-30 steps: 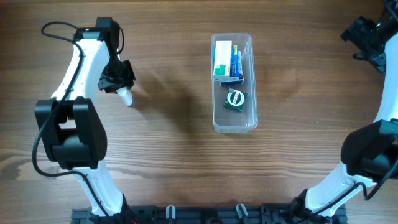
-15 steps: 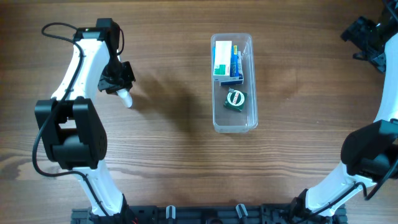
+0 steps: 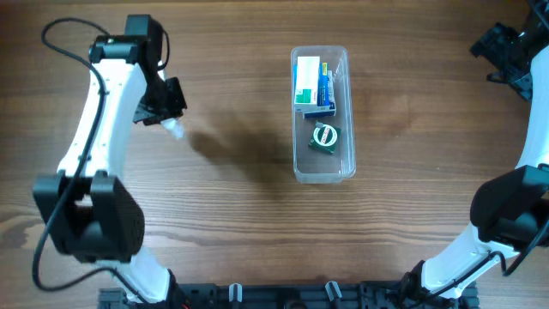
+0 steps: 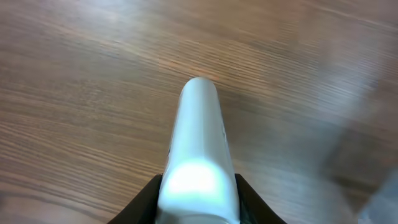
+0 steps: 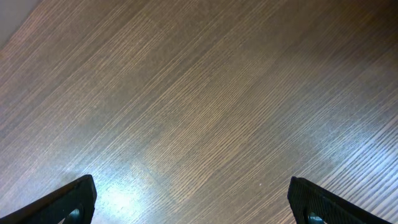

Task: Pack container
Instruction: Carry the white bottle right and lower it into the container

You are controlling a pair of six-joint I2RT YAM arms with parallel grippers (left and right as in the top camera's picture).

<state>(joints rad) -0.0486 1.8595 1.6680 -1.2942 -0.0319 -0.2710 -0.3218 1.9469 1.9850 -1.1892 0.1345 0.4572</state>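
Since one second ago, the left arm (image 3: 107, 112) has lifted its gripper a little, almost straight up. Its lower links now stand more to the left, and the white tube (image 3: 175, 130) it carries sits slightly higher in the overhead view than before. The container and the right arm have not moved.

The left gripper (image 4: 198, 200) is closed around the near end of the white tube, which is a smooth cylinder with a rounded tip. In the left wrist view, the dark fingers (image 4: 149, 194) press on both sides of the tube, and its tip points away over the wood grain. The tip hangs above the desk.

The container (image 3: 324, 167) lies near the middle of the desk, well apart from the tube, with its long side running away from the robot. Inside, in the far half, a white-and-green box (image 3: 306, 81) lies beside a blue box (image 3: 327, 93). A round green-and-white item (image 3: 324, 137) lies near the middle, and the near end holds nothing.

The right gripper (image 5: 193, 202) is at the far right corner, well away from the container. Its two dark fingertips (image 5: 74, 199) are spread wide, with only bare wood between them.
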